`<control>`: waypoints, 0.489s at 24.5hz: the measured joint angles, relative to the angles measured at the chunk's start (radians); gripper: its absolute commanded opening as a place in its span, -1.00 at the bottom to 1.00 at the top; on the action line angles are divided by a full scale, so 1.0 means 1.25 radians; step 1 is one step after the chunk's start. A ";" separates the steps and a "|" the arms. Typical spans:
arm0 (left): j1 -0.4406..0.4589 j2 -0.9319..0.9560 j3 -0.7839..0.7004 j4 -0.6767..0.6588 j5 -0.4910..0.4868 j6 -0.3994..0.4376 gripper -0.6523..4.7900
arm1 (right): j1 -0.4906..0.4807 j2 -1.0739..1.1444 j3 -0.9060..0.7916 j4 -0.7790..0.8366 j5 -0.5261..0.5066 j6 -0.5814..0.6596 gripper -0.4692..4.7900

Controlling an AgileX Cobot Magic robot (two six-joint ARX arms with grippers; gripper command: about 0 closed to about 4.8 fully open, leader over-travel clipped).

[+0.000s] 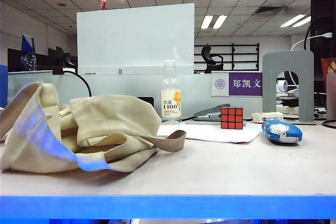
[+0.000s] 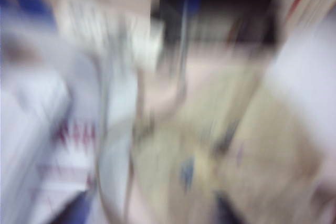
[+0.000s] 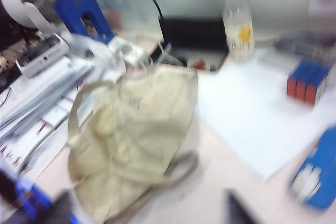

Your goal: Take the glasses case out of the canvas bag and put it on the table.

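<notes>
The table (image 1: 210, 169) carries the canvas bag (image 1: 100, 129) slumped at its left edge; the glasses case (image 1: 282, 131) already lies out near the right edge. A careless retreat might snag a strap. Only the right wrist view shows the bag's mouth. Neither the left gripper nor the right gripper is visible in the exterior view; both are open.

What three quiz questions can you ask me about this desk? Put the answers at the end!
1. True or false: the glasses case is inside the canvas bag.
2. What sits just behind the Rubik's cube? A a banana, B the stapler, C a teacup.
3. Fill in: the right gripper hangs above the bag, its dark fingers wide ____.

Key:
1. False. It lies on the table, to the right of the cube.
2. B.
3. Apart.

Neither gripper shows in the exterior view, and the left gripper is blurred in its own view.
</notes>
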 measured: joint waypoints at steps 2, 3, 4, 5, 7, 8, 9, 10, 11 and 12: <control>0.002 -0.108 0.000 0.085 -0.002 -0.009 -0.78 | -0.001 -0.035 0.002 0.037 0.011 -0.034 -0.35; 0.004 -0.168 0.001 0.136 -0.005 -0.012 -0.78 | -0.001 -0.051 0.005 0.058 0.020 -0.050 -0.35; 0.004 -0.212 0.002 0.174 -0.015 -0.009 -0.78 | -0.001 -0.067 0.008 0.081 0.034 -0.063 -0.37; 0.003 -0.262 0.004 0.215 -0.035 -0.003 -0.78 | -0.001 -0.088 0.010 0.113 0.061 -0.083 -0.43; 0.003 -0.340 -0.002 0.280 -0.097 0.026 -0.78 | -0.002 -0.125 0.007 0.157 0.134 -0.111 -0.66; 0.003 -0.384 -0.026 0.319 -0.126 0.047 -0.78 | -0.003 -0.145 0.004 0.182 0.172 -0.127 -0.77; 0.004 -0.421 -0.055 0.344 -0.140 0.063 -0.78 | -0.004 -0.157 0.000 0.203 0.191 -0.134 -0.85; 0.004 -0.459 -0.092 0.363 -0.147 0.075 -0.78 | -0.005 -0.169 -0.006 0.222 0.203 -0.143 -0.85; 0.004 -0.506 -0.148 0.380 -0.149 0.078 -0.78 | -0.004 -0.180 -0.013 0.230 0.206 -0.145 -0.85; 0.004 -0.554 -0.213 0.392 -0.151 0.074 -0.78 | -0.004 -0.190 -0.022 0.231 0.206 -0.145 -0.85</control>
